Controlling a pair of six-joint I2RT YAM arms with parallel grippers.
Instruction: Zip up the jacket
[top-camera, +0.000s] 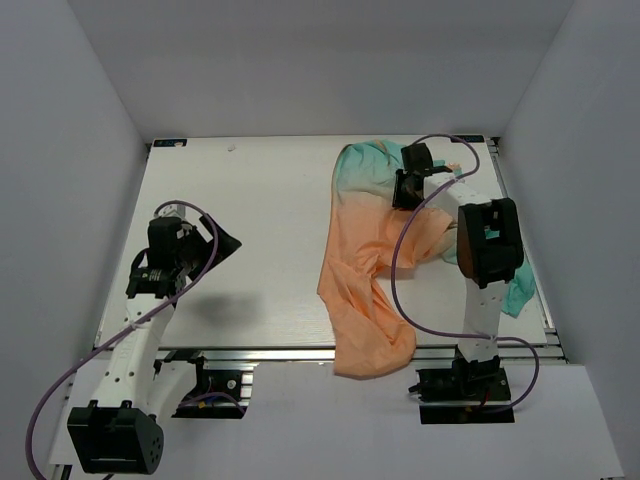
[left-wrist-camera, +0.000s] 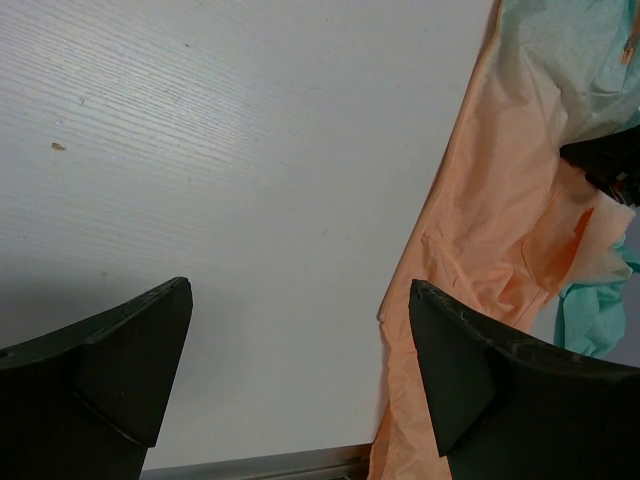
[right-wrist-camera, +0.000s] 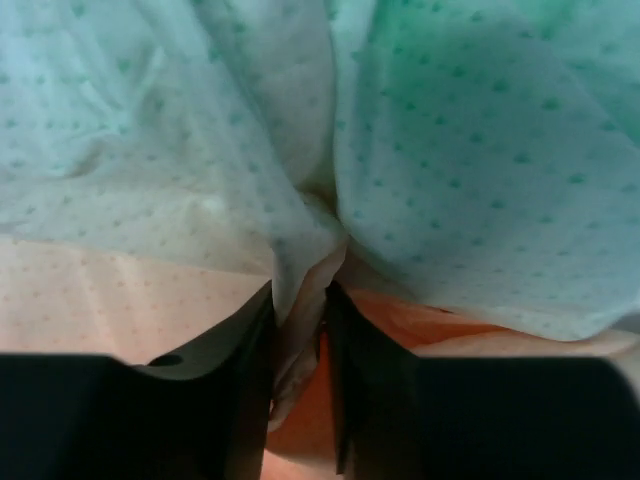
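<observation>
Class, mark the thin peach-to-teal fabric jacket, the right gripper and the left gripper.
thin peach-to-teal fabric jacket (top-camera: 357, 255): top view, orange midsection.
right gripper (right-wrist-camera: 300, 305): right wrist view, between fingertips.
left gripper (left-wrist-camera: 298, 298): left wrist view, between fingertips.

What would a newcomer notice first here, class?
The jacket, peach fading to teal, lies crumpled on the right half of the table, its peach end over the near edge. The right gripper pinches a teal fold at the far end; the left gripper hovers open over bare tabletop.
</observation>
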